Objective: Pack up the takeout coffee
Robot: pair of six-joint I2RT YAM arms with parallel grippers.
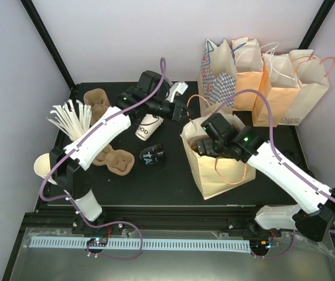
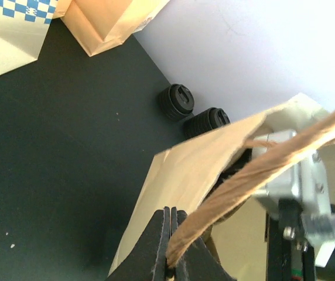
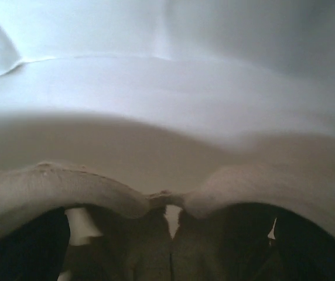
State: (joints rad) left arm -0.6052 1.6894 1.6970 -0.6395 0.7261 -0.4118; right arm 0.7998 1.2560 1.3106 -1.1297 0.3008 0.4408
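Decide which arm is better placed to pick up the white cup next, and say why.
Probably the right. The right gripper stands open inside the bag, so it is free. The left gripper is shut on the bag's handle, though the cup lies nearer it.

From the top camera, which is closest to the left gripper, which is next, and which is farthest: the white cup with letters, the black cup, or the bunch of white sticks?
From the left gripper:
1. White cup with letters, just to its left.
2. Black cup, nearer the arm bases.
3. Bunch of white sticks, far left.
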